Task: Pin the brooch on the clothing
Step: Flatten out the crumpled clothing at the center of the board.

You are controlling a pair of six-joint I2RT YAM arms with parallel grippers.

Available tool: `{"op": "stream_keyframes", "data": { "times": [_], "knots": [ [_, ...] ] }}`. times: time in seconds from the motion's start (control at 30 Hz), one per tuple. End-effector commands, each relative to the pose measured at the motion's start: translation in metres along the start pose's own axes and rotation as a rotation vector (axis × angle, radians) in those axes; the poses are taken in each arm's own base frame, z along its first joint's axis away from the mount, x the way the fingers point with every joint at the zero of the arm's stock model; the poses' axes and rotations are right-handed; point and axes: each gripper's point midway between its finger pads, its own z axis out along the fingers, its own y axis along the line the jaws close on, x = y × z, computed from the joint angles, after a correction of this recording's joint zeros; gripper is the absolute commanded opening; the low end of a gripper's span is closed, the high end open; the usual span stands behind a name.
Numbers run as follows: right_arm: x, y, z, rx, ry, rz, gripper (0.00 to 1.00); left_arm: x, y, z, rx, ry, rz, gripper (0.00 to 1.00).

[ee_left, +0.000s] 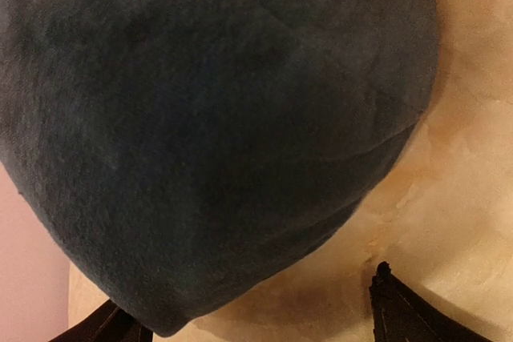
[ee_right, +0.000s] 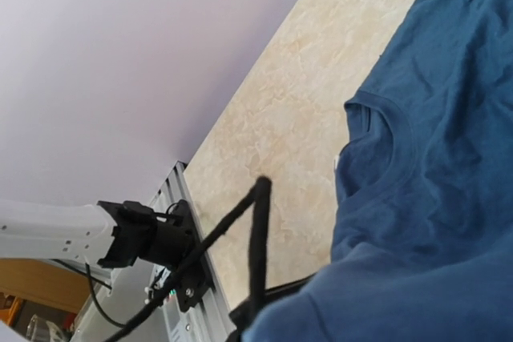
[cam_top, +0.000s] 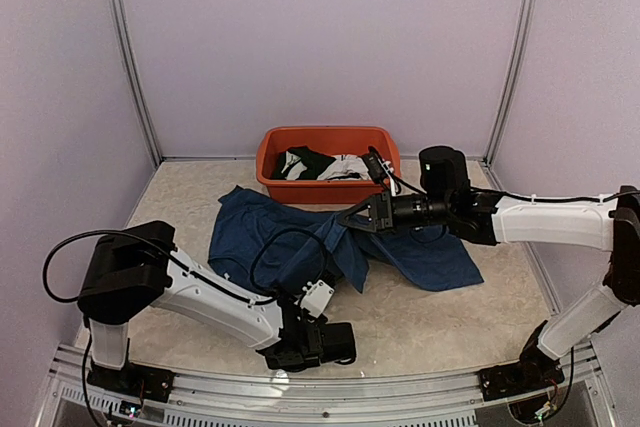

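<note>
Navy tee (cam_top: 262, 225), L end effector (ee_left: 247, 290) agape (R end effector (ee_right: 260, 187) closed)

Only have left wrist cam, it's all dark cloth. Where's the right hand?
Observer: Over the middle of the shirt. The right hand is shut, with its tip at a fold.
Operator: Where's my hand on the table?
Observer: The left hand is open and low at the shirt's near edge, close to the front rail.
Operator: Anything behind the shirt?
Observer: An orange tub sits just behind it, with black and white clothes inside.
</note>
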Motion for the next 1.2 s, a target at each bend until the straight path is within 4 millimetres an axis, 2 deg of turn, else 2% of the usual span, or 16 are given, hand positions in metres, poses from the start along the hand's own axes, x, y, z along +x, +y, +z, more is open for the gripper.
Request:
{"op": "stream_keyframes", "data": {
  "times": [0.0,0.1,0.13,0.27,0.37,0.47,0.53,0.63,0.73,0.8,0.87,0.97,1.0,1.07,1.1,1.17],
  "knots": [
    [-0.006,0.006,-0.005,-0.027,-0.022,-0.011,0.00,0.013,0.014,0.011,-0.093,0.044,0.040,0.84],
    [-0.007,0.009,-0.006,-0.031,-0.023,-0.015,0.00,0.025,0.023,0.019,-0.149,0.081,0.030,0.66],
    [-0.008,0.009,-0.006,-0.032,-0.023,-0.014,0.00,0.027,0.027,0.022,-0.166,0.091,0.020,0.55],
    [-0.007,0.010,-0.006,-0.030,-0.017,-0.014,0.00,0.032,0.049,0.023,-0.238,0.115,0.003,0.02],
    [-0.005,0.004,-0.006,0.003,0.002,-0.024,0.00,0.021,0.082,0.009,-0.318,0.096,-0.036,0.00],
    [0.002,-0.007,-0.006,0.055,0.035,-0.036,0.00,-0.001,0.133,-0.021,-0.422,0.019,-0.110,0.00],
    [0.008,-0.015,-0.006,0.088,0.057,-0.042,0.00,-0.009,0.137,-0.031,-0.403,-0.025,-0.071,0.00],
    [0.018,-0.027,-0.007,0.138,0.090,-0.054,0.00,-0.018,0.148,-0.050,-0.355,-0.081,-0.118,0.00],
    [0.028,-0.042,-0.009,0.201,0.124,-0.055,0.00,-0.020,0.154,-0.058,-0.338,-0.069,-0.140,0.00],
    [0.030,-0.049,-0.011,0.233,0.127,-0.057,0.00,-0.010,0.151,-0.054,-0.344,0.001,-0.160,0.00],
    [0.029,-0.049,-0.011,0.233,0.111,-0.053,0.00,0.003,0.142,-0.038,-0.356,0.114,-0.177,0.00],
    [0.025,-0.045,-0.012,0.230,0.099,-0.055,0.00,0.018,0.108,-0.007,-0.310,0.206,-0.146,0.00],
    [0.023,-0.045,-0.013,0.236,0.095,-0.055,0.00,0.023,0.086,0.003,-0.238,0.228,-0.119,0.00],
    [0.022,-0.046,-0.016,0.260,0.096,-0.058,0.00,0.027,0.035,0.020,0.046,0.287,-0.116,0.00],
    [0.022,-0.047,-0.018,0.274,0.094,-0.060,0.00,0.024,0.020,0.021,0.168,0.292,-0.118,0.00],
    [0.022,-0.046,-0.022,0.280,0.089,-0.066,0.00,0.013,0.029,0.017,0.224,0.282,-0.156,0.00]
  ]
}}
